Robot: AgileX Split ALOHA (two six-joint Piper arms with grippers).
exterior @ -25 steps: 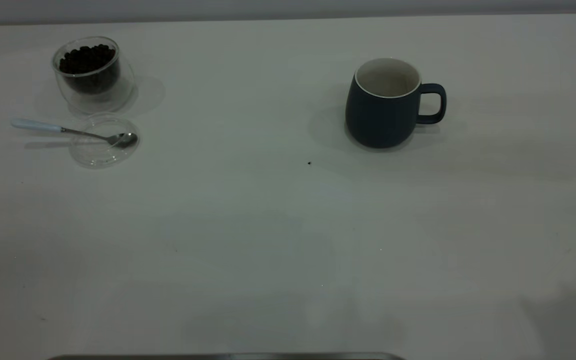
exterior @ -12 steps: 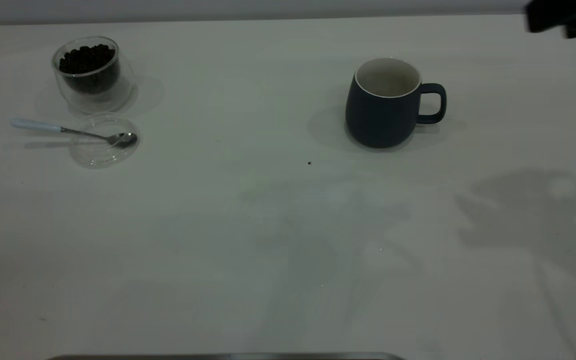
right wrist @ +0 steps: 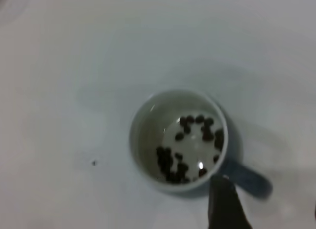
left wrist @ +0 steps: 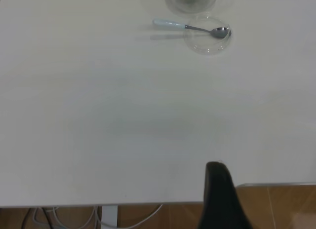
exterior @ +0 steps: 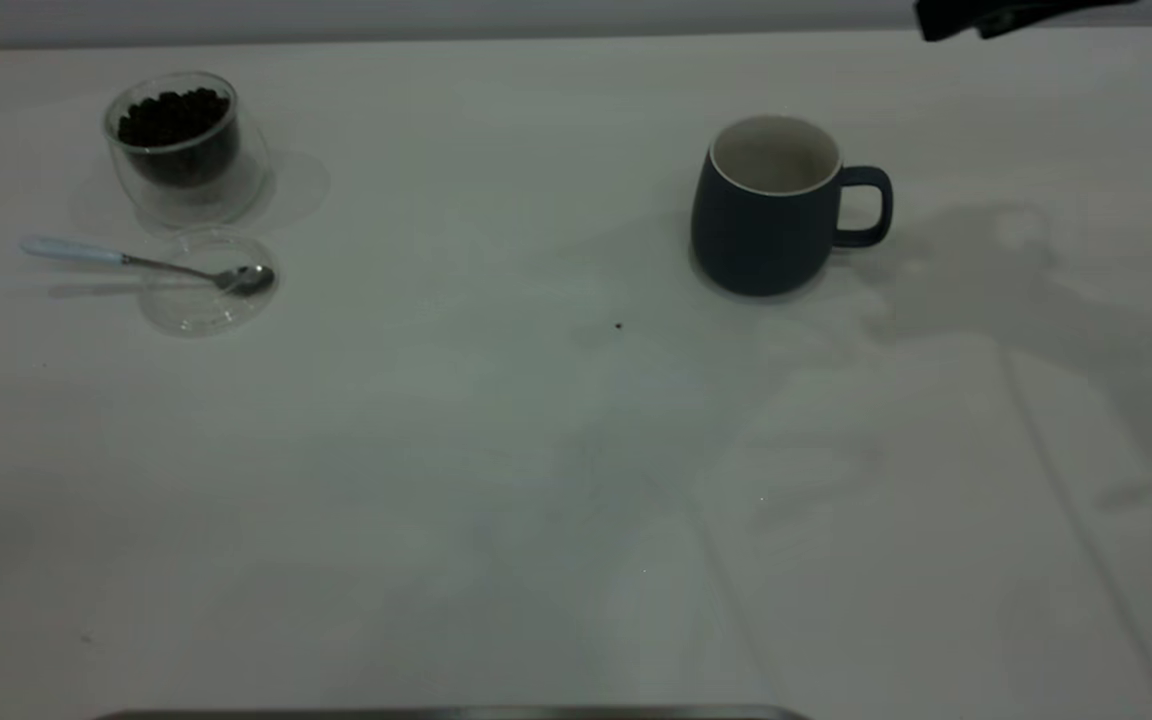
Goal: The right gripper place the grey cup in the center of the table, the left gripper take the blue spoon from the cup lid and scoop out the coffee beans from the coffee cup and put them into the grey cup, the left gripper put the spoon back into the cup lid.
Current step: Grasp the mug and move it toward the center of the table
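The near half of the table carries nothing but shadows. The left gripper hangs beyond the near edge, well short of everything; only one dark finger shows, but its jaws stand open.

Further back on the left, the lid holds the spoon, bowl inside, pale handle jutting left over the rim. Just behind it stands the glass cup, filled with beans.

Right of centre sits the mug, handle to the right. The right wrist view looks straight down into it and shows some beans already in the bottom.

The right gripper hovers at the far right edge, above and behind the mug; its jaws cannot be made out.

Risks, as I judge them: a descent that lands on the rim could tip the mug and spill those beans; a weak hold on the handle could let it swing.
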